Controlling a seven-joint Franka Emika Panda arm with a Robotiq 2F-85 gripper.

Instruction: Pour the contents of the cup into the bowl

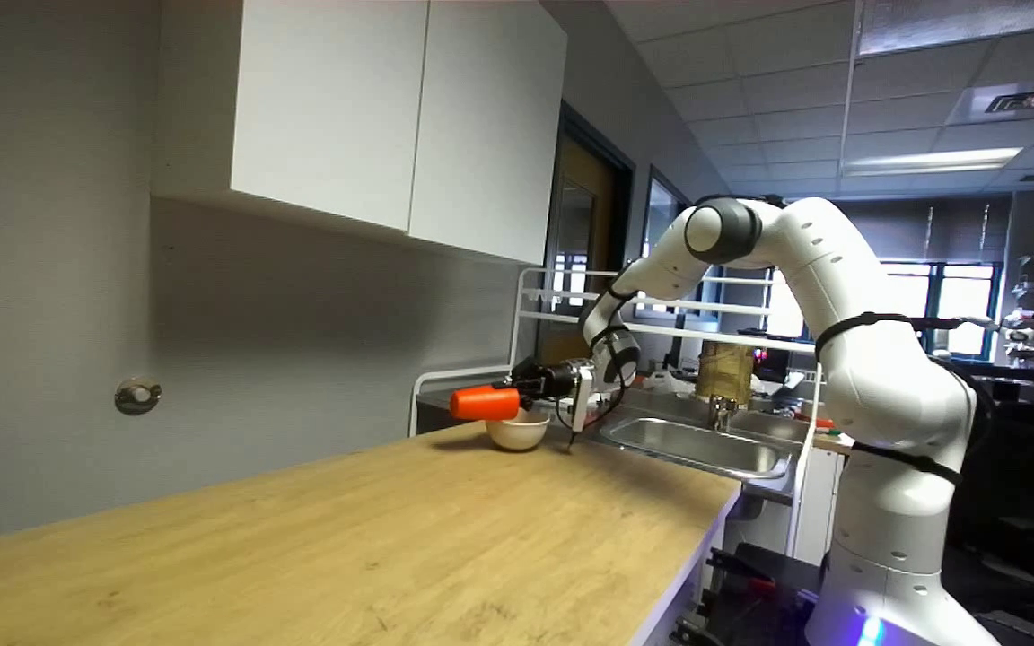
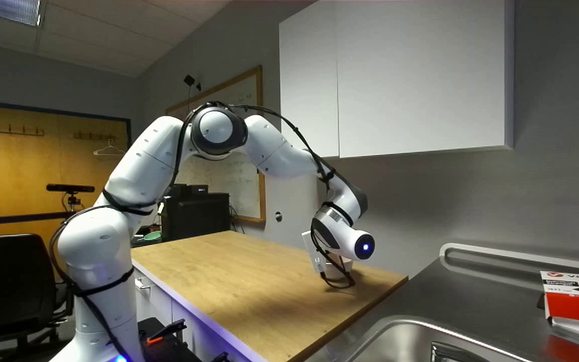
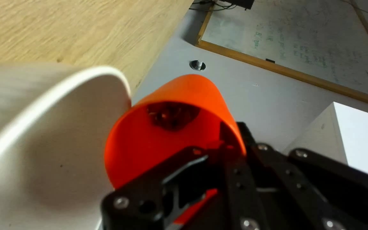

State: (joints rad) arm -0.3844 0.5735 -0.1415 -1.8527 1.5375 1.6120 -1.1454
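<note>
The red-orange cup (image 1: 485, 404) is tipped onto its side in the air, just above and beside the bowl (image 1: 517, 435). My gripper (image 1: 519, 386) is shut on the cup's wall near the rim. In the wrist view the mouth of the cup (image 3: 190, 86) faces the camera, and dark contents show at its far inside. One finger of the gripper (image 3: 225, 140) is inside the cup and one outside. The off-white bowl (image 3: 53, 153) stands close to the cup's rim, with a few dark specks inside. In an exterior view the wrist hides the cup and most of the bowl (image 2: 338, 271).
The bowl stands on the wooden counter (image 1: 373, 538) near its end, by the wall. A metal sink (image 1: 701, 446) and a white rack (image 1: 517, 314) are beyond that end. A white cabinet (image 1: 481, 126) hangs above. A red and white box (image 2: 578, 301) lies by the sink.
</note>
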